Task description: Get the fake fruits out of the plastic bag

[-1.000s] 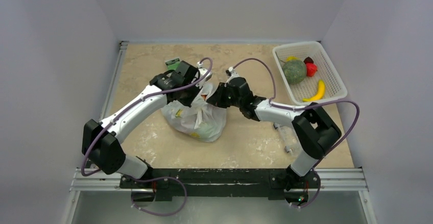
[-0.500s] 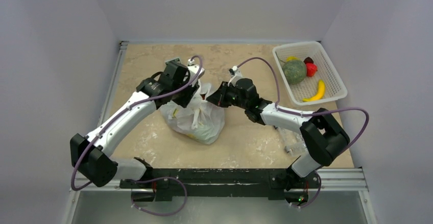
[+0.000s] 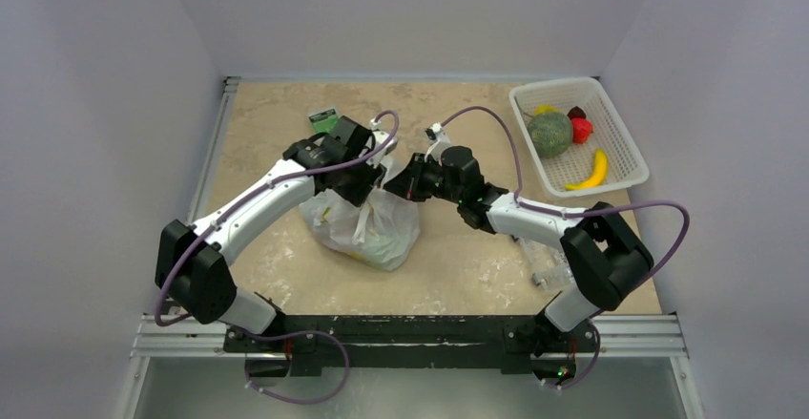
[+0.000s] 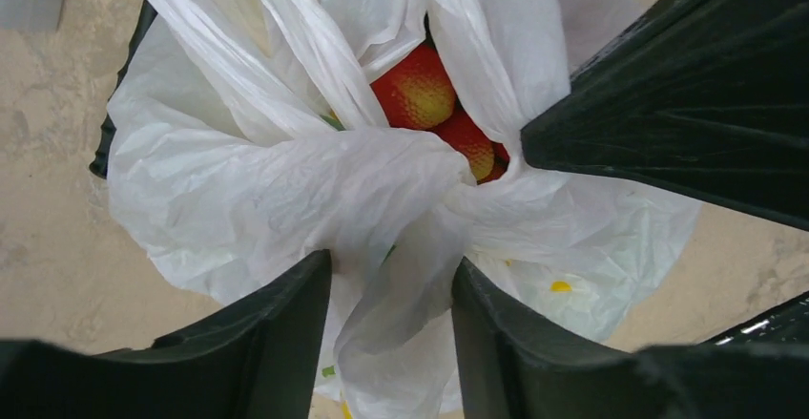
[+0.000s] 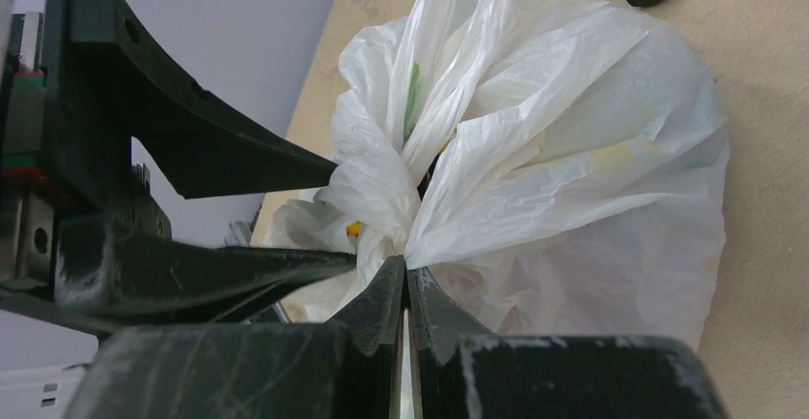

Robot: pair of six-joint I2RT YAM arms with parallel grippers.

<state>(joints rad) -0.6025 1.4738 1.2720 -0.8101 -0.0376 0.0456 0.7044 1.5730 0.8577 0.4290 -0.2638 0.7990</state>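
Plastic bag [image 5: 572, 180] between right fingers [image 5: 377, 309] (tight)

Nothing readable anywhere. The plastic bag [image 3: 367, 223] shows scraps of green and yellow print, too crumpled to make out, and the small green item [image 3: 322, 117] by the table's [image 3: 477, 266] far edge offers no legible lettering.
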